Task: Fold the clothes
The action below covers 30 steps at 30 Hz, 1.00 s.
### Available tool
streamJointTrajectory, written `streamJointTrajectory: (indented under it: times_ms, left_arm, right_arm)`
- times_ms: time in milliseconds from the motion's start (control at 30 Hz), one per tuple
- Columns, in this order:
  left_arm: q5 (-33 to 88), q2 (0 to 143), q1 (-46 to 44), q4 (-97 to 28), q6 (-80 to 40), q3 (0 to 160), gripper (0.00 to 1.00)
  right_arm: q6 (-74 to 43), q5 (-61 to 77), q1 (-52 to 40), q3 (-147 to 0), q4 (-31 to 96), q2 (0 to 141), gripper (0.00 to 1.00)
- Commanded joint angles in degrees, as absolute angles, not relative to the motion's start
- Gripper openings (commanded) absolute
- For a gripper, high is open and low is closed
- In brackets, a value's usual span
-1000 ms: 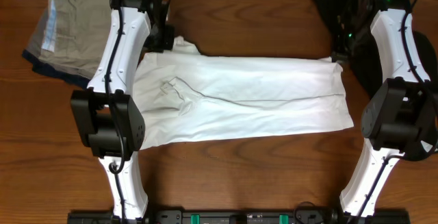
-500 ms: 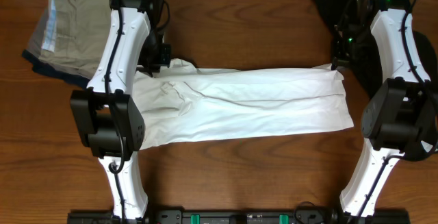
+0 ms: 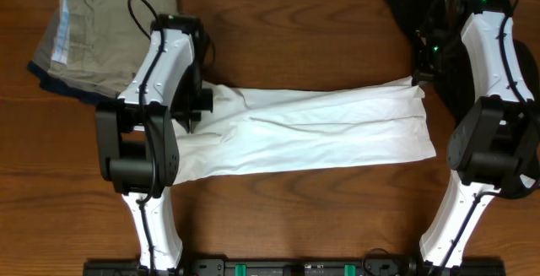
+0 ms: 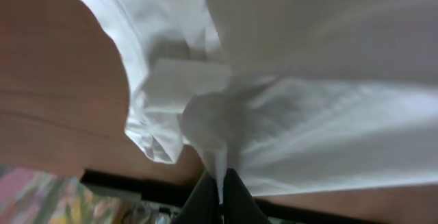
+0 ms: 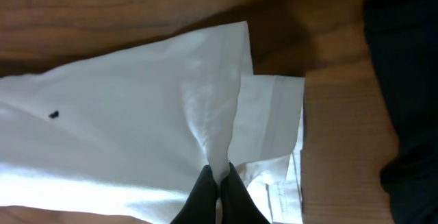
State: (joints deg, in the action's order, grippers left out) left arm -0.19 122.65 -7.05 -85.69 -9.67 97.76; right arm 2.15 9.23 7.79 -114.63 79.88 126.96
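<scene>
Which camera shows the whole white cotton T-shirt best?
Overhead: the white cotton T-shirt lies stretched out, nearly full length. The left wrist shows only bunched cloth at the left gripper; the right wrist, one corner at the right gripper.

Overhead, the left arm (image 3: 164, 61) covers the white T-shirt's (image 3: 321, 128) left end, and each wrist view's bottom edge cuts off the left gripper (image 4: 220, 186) and right gripper (image 5: 219, 179).

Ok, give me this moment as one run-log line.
left hand: shut on T-shirt far left edge | right hand: shut on T-shirt far right corner | fold: unfinished
</scene>
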Motion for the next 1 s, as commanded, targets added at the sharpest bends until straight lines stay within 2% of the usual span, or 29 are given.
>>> streamJointTrajectory:
  times_ms: [0,300,333,367,400,433,467,500,533,767,967]
  left_arm:
    - [-0.69,121.71,-7.51,-86.56,-11.33,94.50,0.06]
    - [-0.73,121.71,-8.23,-86.54,-11.29,90.89,0.06]
    - [-0.73,121.71,-8.23,-86.59,-11.29,90.89,0.13]
    - [-0.75,121.71,-8.21,-86.67,-11.29,90.89,0.27]
    - [-0.97,121.71,-8.21,-86.72,-11.31,90.89,0.51]
    - [-1.32,121.69,-8.23,-86.78,-11.29,90.89,0.69]
    - [-1.91,121.60,-8.21,-86.89,-11.38,90.89,0.82]
    - [-2.85,121.58,-8.23,-87.00,-11.79,90.89,0.85]
    - [-3.79,121.30,-8.21,-87.20,-12.27,90.89,0.96]
    - [-9.80,112.95,-7.99,-84.58,-15.35,91.09,0.99]
    - [-9.69,99.74,-7.68,-70.85,-15.35,91.09,0.98]
  right_arm:
    - [3.07,9.50,8.25,-115.44,79.46,126.93,0.01]
    - [3.07,9.78,8.23,-115.44,78.70,126.93,0.01]
    - [3.07,9.78,8.23,-115.44,78.70,126.96,0.01]
    - [3.07,10.02,8.23,-115.44,78.72,126.93,0.01]
    - [3.07,10.31,8.23,-115.44,78.72,126.96,0.01]
    - [3.07,10.63,8.23,-115.44,78.67,126.93,0.01]
    - [3.09,10.87,8.23,-115.44,78.65,126.96,0.01]
    - [3.09,11.00,8.23,-115.44,78.65,126.93,0.01]
    - [3.07,11.00,8.23,-115.44,78.65,126.93,0.01]
    - [3.55,13.91,8.19,-115.44,79.00,126.96,0.01]
    - [4.84,17.12,6.87,-115.44,78.96,126.93,0.02]
